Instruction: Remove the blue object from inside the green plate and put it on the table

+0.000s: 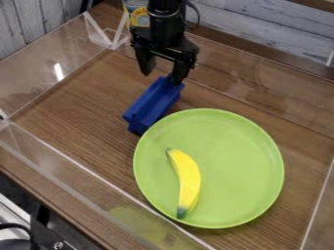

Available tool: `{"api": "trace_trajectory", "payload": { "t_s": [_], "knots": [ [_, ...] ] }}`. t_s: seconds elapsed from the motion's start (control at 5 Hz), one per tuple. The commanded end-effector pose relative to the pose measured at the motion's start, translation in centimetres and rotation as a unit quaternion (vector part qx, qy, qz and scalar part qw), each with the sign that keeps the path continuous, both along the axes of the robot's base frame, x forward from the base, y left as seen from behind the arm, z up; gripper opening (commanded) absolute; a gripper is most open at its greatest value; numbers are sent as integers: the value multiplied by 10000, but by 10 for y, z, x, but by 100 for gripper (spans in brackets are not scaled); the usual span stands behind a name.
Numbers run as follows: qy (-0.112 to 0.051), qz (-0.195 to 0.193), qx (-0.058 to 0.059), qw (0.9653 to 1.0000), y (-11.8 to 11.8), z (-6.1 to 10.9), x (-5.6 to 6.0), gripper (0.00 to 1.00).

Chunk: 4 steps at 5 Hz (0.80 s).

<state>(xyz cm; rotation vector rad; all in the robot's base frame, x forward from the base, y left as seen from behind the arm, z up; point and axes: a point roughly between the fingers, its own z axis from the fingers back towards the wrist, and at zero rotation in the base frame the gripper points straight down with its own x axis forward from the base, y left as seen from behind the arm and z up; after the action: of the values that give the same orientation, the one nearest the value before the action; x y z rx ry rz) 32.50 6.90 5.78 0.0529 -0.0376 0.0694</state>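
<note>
Single view only. The camera sat high, off one corner of the table [78, 107], and looked obliquely down across it toward a pale plank wall at the far side. It stood fairly near: the tabletop filled almost the whole frame, its near acrylic wall [53, 186] cut by the lower left corner. The arm entered from the top edge, facing the lens. No second view was available to compare overlap.
</note>
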Motion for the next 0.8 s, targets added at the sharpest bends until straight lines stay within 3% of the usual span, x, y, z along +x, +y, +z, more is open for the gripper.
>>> {"api": "trace_trajectory", "payload": {
  "t_s": [0.0, 0.6],
  "knots": [
    [-211, -46, 87, 9997, 2, 13, 10, 100],
    [-223, -45, 149, 9996, 9, 14, 18, 100]
  ]
}}
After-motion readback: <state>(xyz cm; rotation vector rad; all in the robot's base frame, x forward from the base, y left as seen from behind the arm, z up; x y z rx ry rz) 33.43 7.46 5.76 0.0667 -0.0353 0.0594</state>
